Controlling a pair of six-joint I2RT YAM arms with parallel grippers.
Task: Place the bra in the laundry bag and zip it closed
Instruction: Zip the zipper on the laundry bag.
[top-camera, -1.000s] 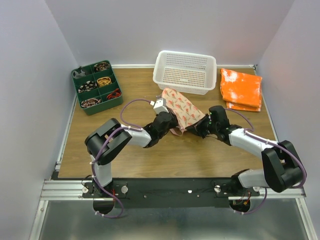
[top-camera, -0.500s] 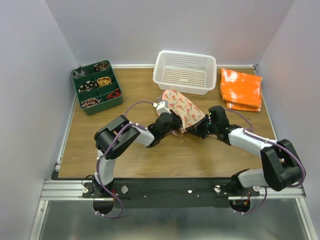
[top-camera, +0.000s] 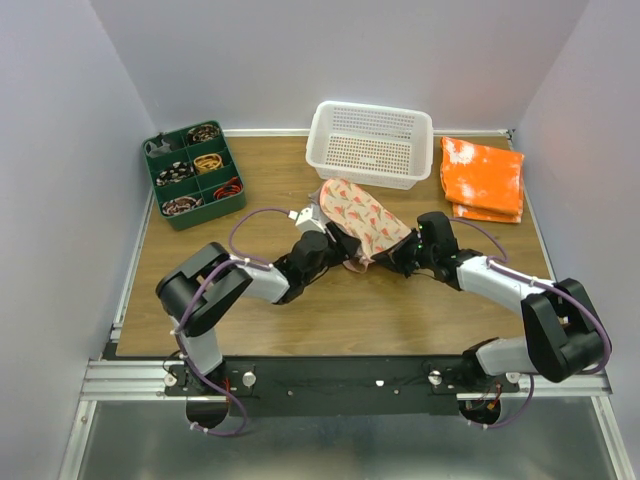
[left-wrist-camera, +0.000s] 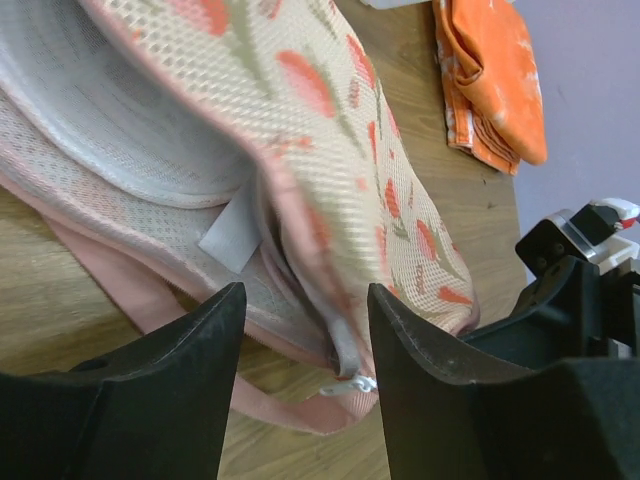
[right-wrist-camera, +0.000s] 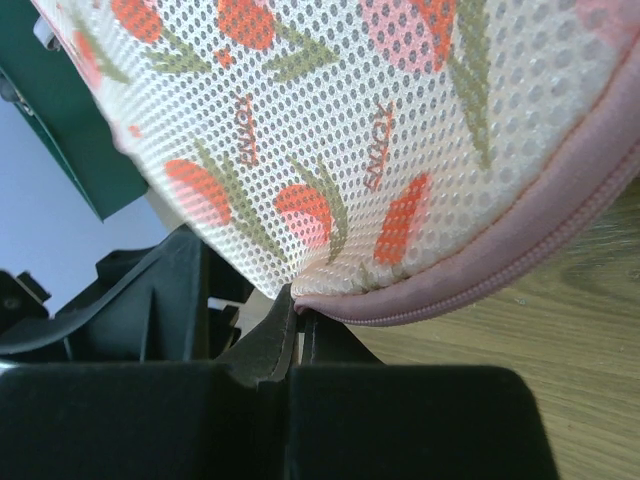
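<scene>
Laundry bag (top-camera: 365, 215) rim pinched in your right gripper (right-wrist-camera: 297, 305), probably anchoring it for zipping; left gripper (left-wrist-camera: 305, 300) parted, empty

Laundry bag (top-camera: 362, 216): a padded pouch of pale pink mesh printed with red-orange and green flowers, edged by a pink zipper band. It lies at the middle of the bench (top-camera: 400, 322), long axis running from far left to near right. The two shells gape along the left side, showing a white mesh lining; a metal zipper pull (left-wrist-camera: 352, 385) hangs at the near rim. The right claw (right-wrist-camera: 297, 305) pinches the rim at the near right corner.
</scene>
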